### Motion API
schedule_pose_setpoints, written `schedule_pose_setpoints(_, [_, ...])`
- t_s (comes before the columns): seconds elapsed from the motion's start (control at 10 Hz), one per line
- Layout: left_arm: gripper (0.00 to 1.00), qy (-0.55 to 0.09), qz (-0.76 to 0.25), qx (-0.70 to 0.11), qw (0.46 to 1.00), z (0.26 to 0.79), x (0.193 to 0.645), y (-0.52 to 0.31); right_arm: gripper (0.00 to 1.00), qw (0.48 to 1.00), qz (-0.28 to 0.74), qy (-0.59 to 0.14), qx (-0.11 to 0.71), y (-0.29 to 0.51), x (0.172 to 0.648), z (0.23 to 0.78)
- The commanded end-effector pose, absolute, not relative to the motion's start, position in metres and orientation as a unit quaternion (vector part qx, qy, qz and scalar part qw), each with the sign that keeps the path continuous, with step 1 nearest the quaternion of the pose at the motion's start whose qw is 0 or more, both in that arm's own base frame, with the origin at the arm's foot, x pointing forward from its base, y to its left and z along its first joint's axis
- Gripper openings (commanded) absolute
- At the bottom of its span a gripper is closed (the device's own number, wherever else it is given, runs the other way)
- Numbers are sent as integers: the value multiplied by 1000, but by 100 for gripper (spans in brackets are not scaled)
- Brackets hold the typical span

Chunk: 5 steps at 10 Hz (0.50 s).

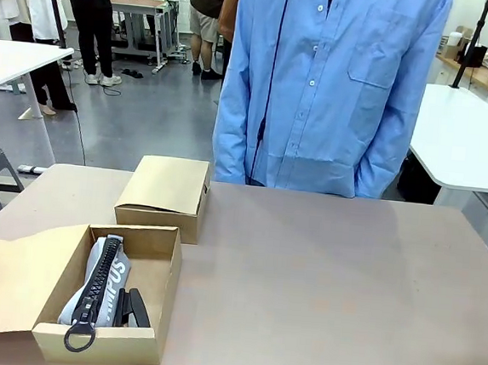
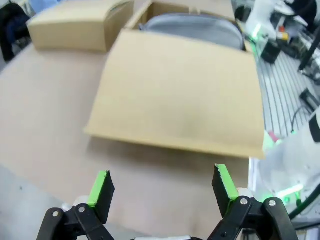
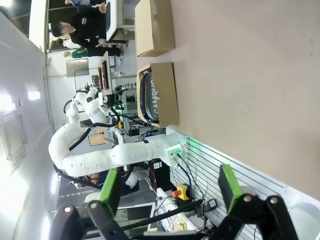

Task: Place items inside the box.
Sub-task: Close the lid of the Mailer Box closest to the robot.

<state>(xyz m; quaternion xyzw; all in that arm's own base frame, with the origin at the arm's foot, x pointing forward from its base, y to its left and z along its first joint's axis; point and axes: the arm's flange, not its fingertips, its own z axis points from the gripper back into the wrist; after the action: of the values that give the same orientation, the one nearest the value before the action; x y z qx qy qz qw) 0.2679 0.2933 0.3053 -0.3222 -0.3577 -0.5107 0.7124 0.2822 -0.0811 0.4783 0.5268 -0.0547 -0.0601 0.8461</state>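
The open box (image 1: pixel 157 247) is plain brown cardboard, matt and slightly fibrous, and the closed box (image 1: pixel 164 194) behind it looks the same. Inside lies a grey fabric pouch (image 1: pixel 109 283) with a soft woven look, its chunky zip (image 1: pixel 98 289) and ring pull (image 1: pixel 79 337) black and faintly glossy (plastic or metal, hard to tell). Beside it, a black stapler (image 1: pixel 135 308) shows a smooth sheen. The bench (image 1: pixel 328 292) is a smooth, matt tan surface.

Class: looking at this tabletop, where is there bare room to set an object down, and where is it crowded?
Free: the table from the open box rightward to its right edge, and the strip right of the closed box along the far edge. Crowded: the left side, where both boxes sit and the open box holds the grey pouch.
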Motion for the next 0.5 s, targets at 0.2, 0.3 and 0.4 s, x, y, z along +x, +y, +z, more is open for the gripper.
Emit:
schedule_pose_setpoints(0.2, [100, -280, -515, -304, 752, 271, 270, 290, 100, 841, -61, -57, 535, -80, 283, 483])
schedule_pose_setpoints(0.3, [100, -271, -513, -301, 757, 265, 272, 289, 100, 841, -61, -57, 535, -80, 283, 483])
schedule_pose_setpoints(0.4, [100, -284, -510, -308, 752, 264, 276, 285, 100, 841, -61, -57, 535, -80, 283, 483])
